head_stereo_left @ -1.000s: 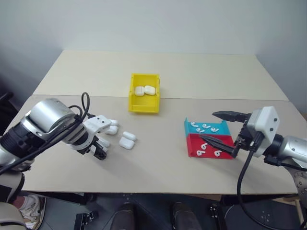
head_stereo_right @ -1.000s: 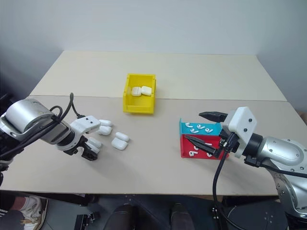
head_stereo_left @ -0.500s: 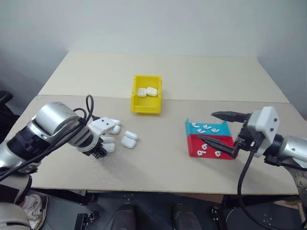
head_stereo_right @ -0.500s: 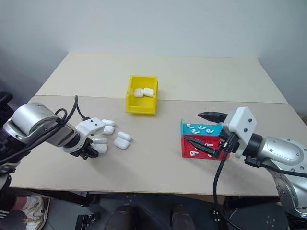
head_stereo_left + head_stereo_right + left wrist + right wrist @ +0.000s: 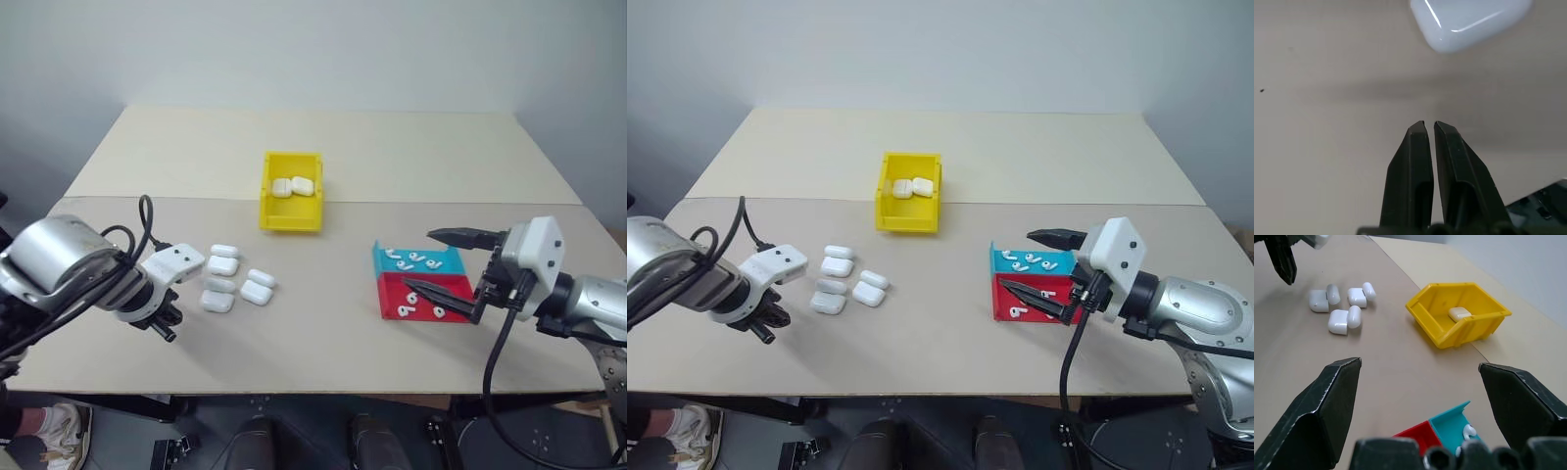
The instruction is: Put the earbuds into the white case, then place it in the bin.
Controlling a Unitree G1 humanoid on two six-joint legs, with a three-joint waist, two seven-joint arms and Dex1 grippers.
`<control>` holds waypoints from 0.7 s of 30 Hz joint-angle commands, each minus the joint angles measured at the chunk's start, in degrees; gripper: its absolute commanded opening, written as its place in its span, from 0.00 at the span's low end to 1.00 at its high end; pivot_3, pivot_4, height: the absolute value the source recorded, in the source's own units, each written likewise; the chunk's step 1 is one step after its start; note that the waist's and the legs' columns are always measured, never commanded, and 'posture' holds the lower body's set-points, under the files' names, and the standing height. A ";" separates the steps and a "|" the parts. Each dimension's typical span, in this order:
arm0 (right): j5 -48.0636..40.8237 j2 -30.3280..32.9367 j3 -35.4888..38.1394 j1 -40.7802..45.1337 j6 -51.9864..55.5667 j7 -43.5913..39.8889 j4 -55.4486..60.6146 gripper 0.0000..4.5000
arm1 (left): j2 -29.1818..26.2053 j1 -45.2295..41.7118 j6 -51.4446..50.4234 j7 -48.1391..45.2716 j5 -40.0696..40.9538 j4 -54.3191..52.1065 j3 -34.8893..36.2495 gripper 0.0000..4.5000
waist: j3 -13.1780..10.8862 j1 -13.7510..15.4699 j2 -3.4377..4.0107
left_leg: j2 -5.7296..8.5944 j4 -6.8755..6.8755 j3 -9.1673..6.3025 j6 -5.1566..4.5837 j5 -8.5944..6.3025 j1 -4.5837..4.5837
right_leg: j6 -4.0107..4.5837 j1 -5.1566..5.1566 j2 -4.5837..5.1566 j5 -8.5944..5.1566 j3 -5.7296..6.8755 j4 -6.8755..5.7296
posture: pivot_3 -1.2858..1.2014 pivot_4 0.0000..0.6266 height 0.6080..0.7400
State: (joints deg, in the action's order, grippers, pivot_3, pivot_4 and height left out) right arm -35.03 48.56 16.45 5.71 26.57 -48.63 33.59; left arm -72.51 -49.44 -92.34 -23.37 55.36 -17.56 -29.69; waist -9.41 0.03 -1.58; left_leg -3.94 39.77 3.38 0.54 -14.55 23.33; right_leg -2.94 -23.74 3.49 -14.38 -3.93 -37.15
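At the near left of the counter (image 5: 323,343) I have my left tool (image 5: 167,332) pointing steeply down, its two black fingers pressed together with nothing between them, tips just above the bare surface. In its wrist view one glossy case lies just ahead of the closed tips, apart from them.

Just to the right of that tool lies a loose cluster of white cases (image 5: 235,278), three as far as I can count, all resting flat on the counter and close to one another; the nearest one (image 5: 217,302) lies a little beyond the fingertips. I cannot tell from here whether any lid is open.

Farther back, near the middle, stands the yellow bin (image 5: 291,217), with two white cases (image 5: 292,186) lying side by side at its far end. Nothing stands between the cluster and the bin.

To the right, the shallow teal tray (image 5: 419,261) sits behind the shallow red tray (image 5: 427,298), touching it, and several earbuds (image 5: 411,259) lie scattered in both. My right tool (image 5: 441,262) hangs level over these trays with its fingers spread wide, one above the teal tray's far edge, the other across the red tray, gripping nothing and partly covering the earbuds there.
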 commanded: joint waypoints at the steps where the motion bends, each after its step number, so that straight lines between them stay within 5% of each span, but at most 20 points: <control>1: -0.85 -0.38 0.33 0.97 -0.44 0.13 0.44 1.00 | -2.64 0.51 3.35 -4.93 -2.68 -4.72 5.61 0.15 | 0.00 0.27 0.00 | 0.00 0.00 0.00 0.00 0.00 0.03 | 0.00 -0.04 0.00 0.00 0.00 0.00 | 0.52 0.24 1.00; 13: -0.29 -1.09 -1.42 3.54 -0.74 0.27 -0.90 1.00 | 3.30 -5.01 -0.16 -6.22 -5.47 0.34 4.92 0.97 | 0.00 0.64 -0.01 | 0.00 0.01 0.01 -0.01 0.00 0.44 | 0.01 -0.45 -0.02 0.01 -0.01 -0.01 | 0.52 0.24 1.00; 21: -0.64 -1.40 -0.67 2.14 -0.98 0.54 0.28 1.00 | 7.10 -10.42 -0.16 6.20 8.34 9.16 4.32 0.99 | -0.01 0.63 -0.01 | 0.00 0.04 -0.02 -0.02 -0.01 0.45 | 0.00 -0.43 -0.01 0.01 0.00 -0.01 | 0.52 0.24 1.00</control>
State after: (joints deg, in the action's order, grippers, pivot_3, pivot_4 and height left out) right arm -35.00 47.25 13.99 7.85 26.55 -48.31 32.10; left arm -65.79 -58.37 -92.32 -20.18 61.05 -8.52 -26.28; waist -9.41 0.67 -1.60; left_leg -3.94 39.81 3.36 0.52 -14.56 23.78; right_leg -2.94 -24.17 3.48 -14.37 -3.93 -37.15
